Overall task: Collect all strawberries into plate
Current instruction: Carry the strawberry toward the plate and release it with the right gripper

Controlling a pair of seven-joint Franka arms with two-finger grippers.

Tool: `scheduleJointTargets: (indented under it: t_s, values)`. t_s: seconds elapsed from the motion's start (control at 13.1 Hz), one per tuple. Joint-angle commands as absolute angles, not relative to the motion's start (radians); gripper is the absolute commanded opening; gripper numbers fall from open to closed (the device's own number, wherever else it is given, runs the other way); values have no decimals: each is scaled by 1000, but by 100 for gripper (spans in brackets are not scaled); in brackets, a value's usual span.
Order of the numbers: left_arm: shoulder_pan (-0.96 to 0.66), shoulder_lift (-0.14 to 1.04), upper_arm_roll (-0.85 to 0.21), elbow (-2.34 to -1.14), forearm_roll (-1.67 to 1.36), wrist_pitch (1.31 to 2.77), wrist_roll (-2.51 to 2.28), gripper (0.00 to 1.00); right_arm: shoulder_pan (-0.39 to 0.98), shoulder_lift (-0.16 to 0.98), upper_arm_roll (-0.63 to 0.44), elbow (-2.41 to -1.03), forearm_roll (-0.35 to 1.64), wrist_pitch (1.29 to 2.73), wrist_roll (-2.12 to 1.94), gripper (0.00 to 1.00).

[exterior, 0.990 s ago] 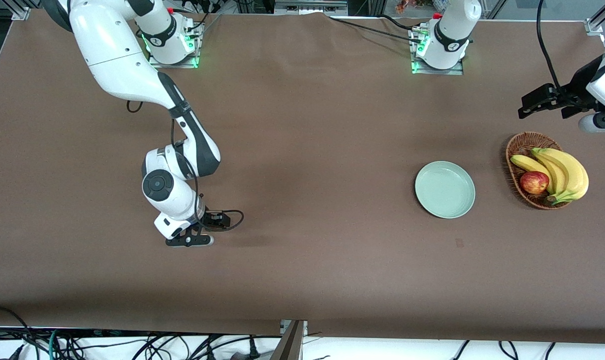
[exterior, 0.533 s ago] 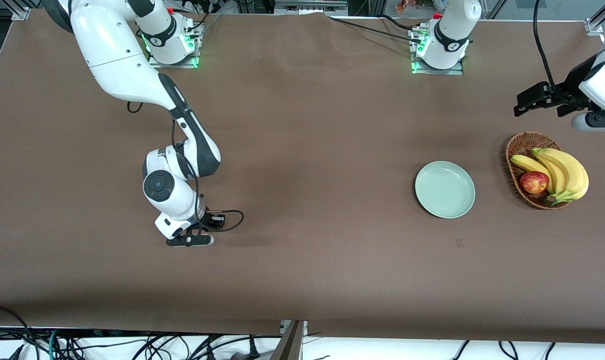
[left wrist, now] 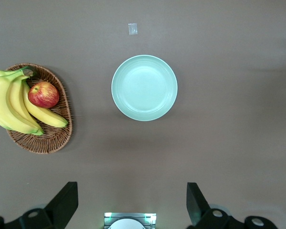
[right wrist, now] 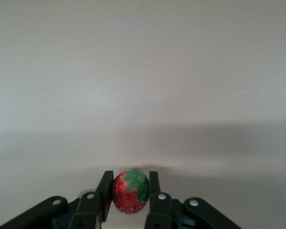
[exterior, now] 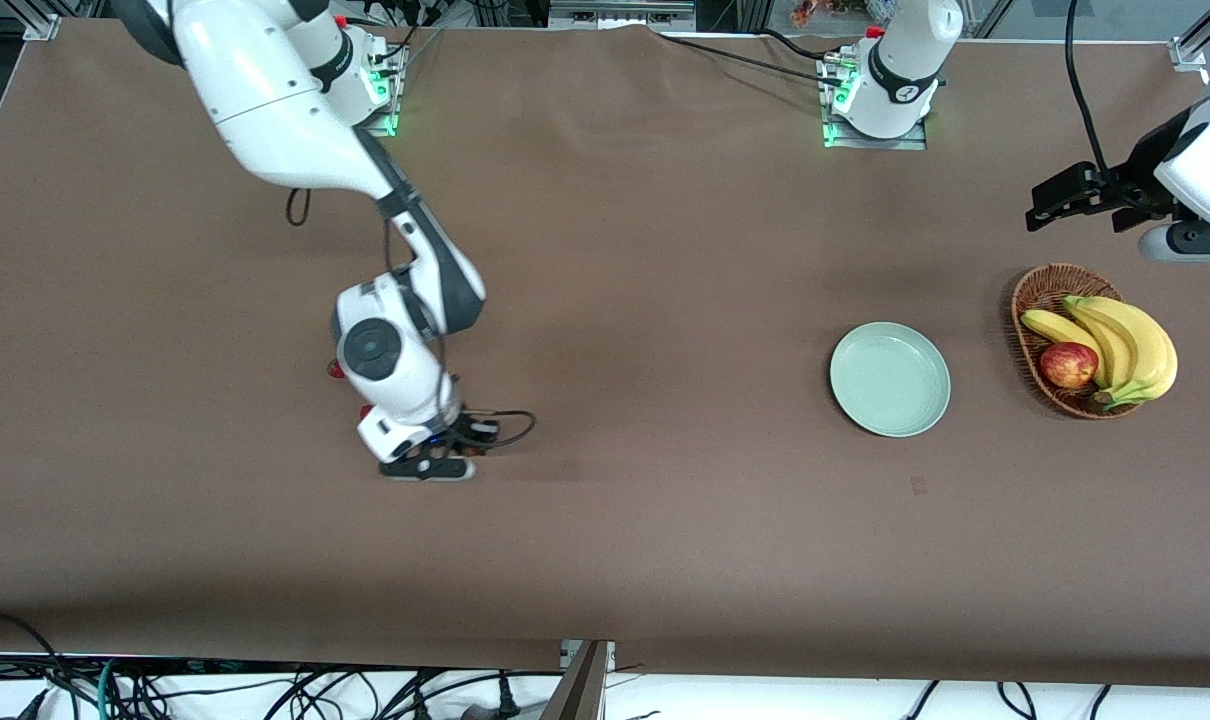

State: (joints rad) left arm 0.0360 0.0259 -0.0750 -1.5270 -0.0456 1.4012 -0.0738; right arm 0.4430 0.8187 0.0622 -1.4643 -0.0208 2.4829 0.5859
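Your right gripper (exterior: pixel 427 468) pinches one strawberry (right wrist: pixel 130 191) between its fingers, low over the bare table toward the right arm's end. The plate (exterior: pixel 890 378) lies well apart from it, toward the left arm's end, beside the wicker basket (exterior: pixel 1040 290); your carry must run lengthwise along the table. Two more strawberries (exterior: pixel 336 370) peek out beside the right wrist, on the table. The left gripper (exterior: pixel 1055 195), fingers spread, waits above the table near the basket, the nearer to the plate.
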Motion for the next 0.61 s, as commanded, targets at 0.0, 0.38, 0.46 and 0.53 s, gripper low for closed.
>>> scheduleJointTargets:
  t_s: [0.0,0.38,0.46,0.53]
  values:
    - [34,37,-81,-1499,-28,1381,-58,100,564,850,52,-1398,-18,2511,759,6]
    - [40,41,-81,-1496,-49,1396,-58,100,742,919,49,-1343,-18,2674,940,6]
    - [38,41,-81,-1496,-52,1411,-58,100,768,945,48,-1304,-18,2677,990,6]
    - [34,41,-83,-1496,-51,1413,-57,100,793,977,48,-1252,-18,2683,1041,7]
